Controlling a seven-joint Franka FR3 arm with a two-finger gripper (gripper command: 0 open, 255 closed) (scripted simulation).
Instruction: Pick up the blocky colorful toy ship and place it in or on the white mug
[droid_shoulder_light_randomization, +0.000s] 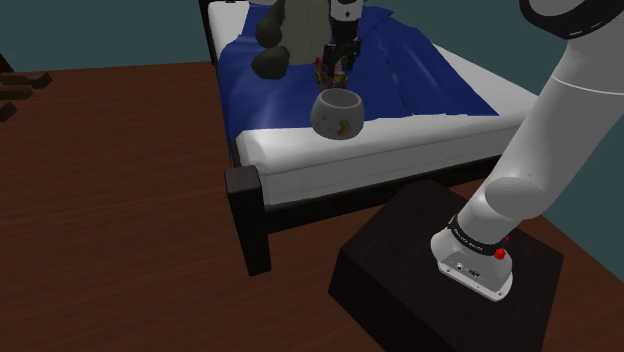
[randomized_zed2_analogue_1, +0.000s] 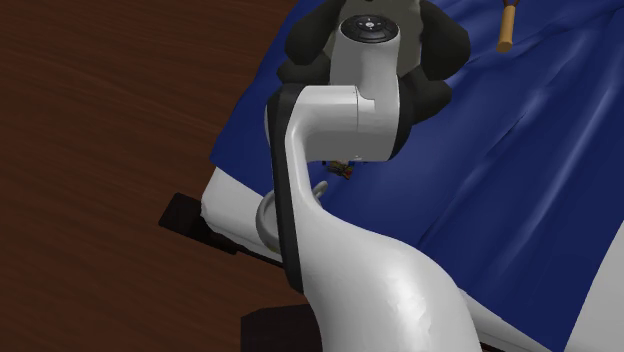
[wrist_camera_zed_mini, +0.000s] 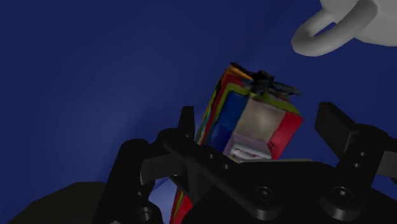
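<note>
Starting nearest you in the shoulder view, you have the black box stand (droid_shoulder_light_randomization: 440, 270) on the dark brown wooden floor (droid_shoulder_light_randomization: 120, 200), with the white arm with dark joints (droid_shoulder_light_randomization: 560, 130) rising from it and reaching over the bed. Next you meet the bed's black frame (droid_shoulder_light_randomization: 247, 215), then its white mattress (droid_shoulder_light_randomization: 400, 150) and the deep blue bed cover (droid_shoulder_light_randomization: 420, 70) spread over it. On that cover, near its front edge, sits the pale white rounded mug (droid_shoulder_light_randomization: 338, 113), mouth facing up. Just above and behind its rim you find the all-black two-finger gripper (droid_shoulder_light_randomization: 335, 66) pointing down, with the blocky toy ship in red, blue, yellow and green (droid_shoulder_light_randomization: 328, 74) resting on the cover between its open fingers. From the wrist view you can see the claw (wrist_camera_zed_mini: 259, 118) wide open around the ship (wrist_camera_zed_mini: 229, 114), one finger on each side, while the mug's curved handle (wrist_camera_zed_mini: 327, 30) lies beyond the ship and apart from it. Farther back on the bed you see a dark grey and black plush toy (droid_shoulder_light_randomization: 285, 35), and in the second exterior view a small brown wooden handle-like piece (randomized_zed2_analogue_1: 507, 28) lies on the cover past it. Behind everything stands a teal wall (droid_shoulder_light_randomization: 100, 30).
</note>
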